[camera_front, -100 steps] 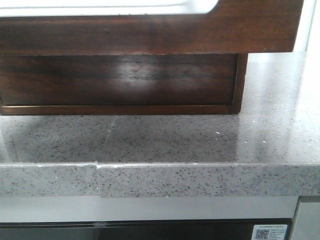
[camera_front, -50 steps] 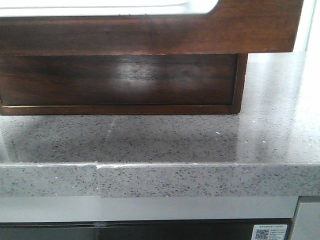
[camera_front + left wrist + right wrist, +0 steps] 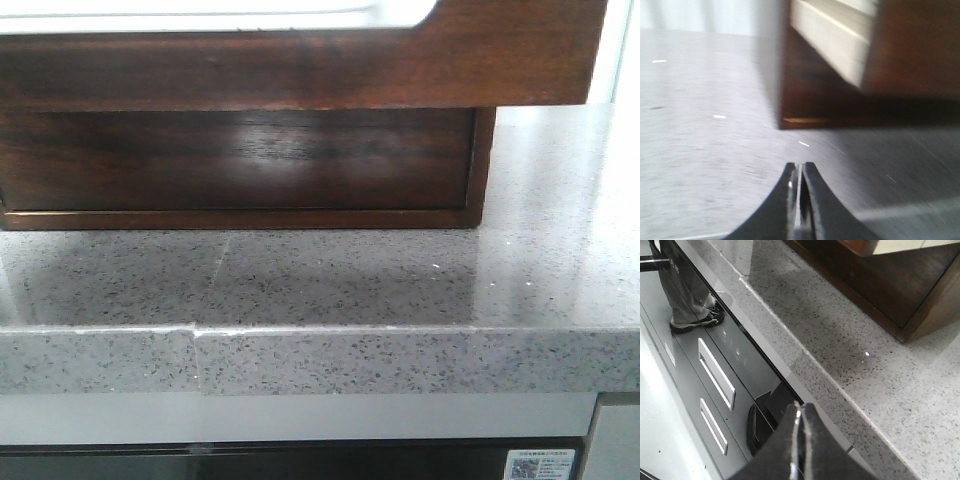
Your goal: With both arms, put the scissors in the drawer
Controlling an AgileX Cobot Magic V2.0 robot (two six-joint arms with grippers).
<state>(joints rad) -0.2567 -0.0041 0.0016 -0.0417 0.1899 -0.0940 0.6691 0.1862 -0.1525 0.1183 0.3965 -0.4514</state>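
Observation:
The dark brown drawer (image 3: 300, 68) stands pulled out over its frame (image 3: 240, 160), with the finger notch and the light inside at the top of the front view. The scissors are in no view. My left gripper (image 3: 800, 167) is shut and empty above the grey countertop, in front of the frame's corner; the drawer's light side (image 3: 830, 45) shows beyond it, and the view is blurred. My right gripper (image 3: 801, 409) is shut and empty over the countertop's front edge, away from the drawer (image 3: 860, 245). Neither gripper shows in the front view.
The speckled grey stone countertop (image 3: 320, 280) has a seam in its front edge (image 3: 196, 345). Below it are grey cabinet drawers with slot handles (image 3: 716, 372). A person's legs and shoe (image 3: 690, 315) are reflected in the glossy cabinet front.
The soft shadows on the countertop have shifted a little. The drawer and frame have not moved.

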